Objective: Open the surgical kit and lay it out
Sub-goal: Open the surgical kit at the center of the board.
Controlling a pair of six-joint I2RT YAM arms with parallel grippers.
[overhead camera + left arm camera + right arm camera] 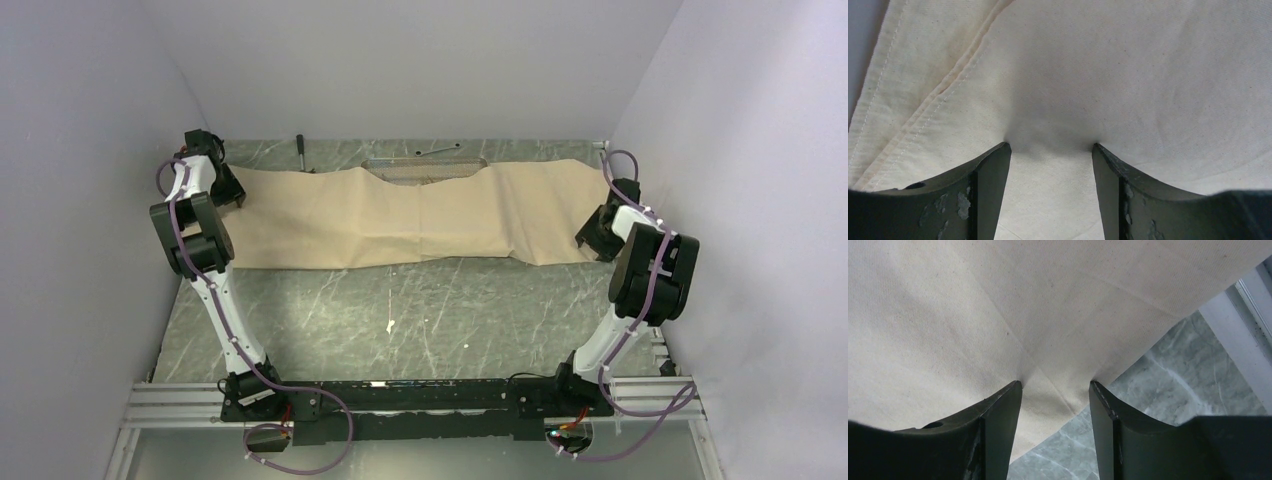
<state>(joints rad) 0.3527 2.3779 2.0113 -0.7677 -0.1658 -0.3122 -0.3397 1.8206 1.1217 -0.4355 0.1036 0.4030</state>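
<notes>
— Where does the wrap sheet [420, 215] lie?
— It is spread along the far half of the surface [400, 310]. Its left end is by the left edge and its right end is close to the right edge. Its near edge runs about midway, and marble shows from there to the near edge. A mesh tray [425, 172] peeks out at the far edge.
— And the arms?
— The left arm reaches up the left edge, and the left pincer [1049, 146] is spread, tips on the sheet's left end. The right arm bends along the right edge. The right pincer [1055, 382] is spread too, tips at the sheet's near-right corner.
</notes>
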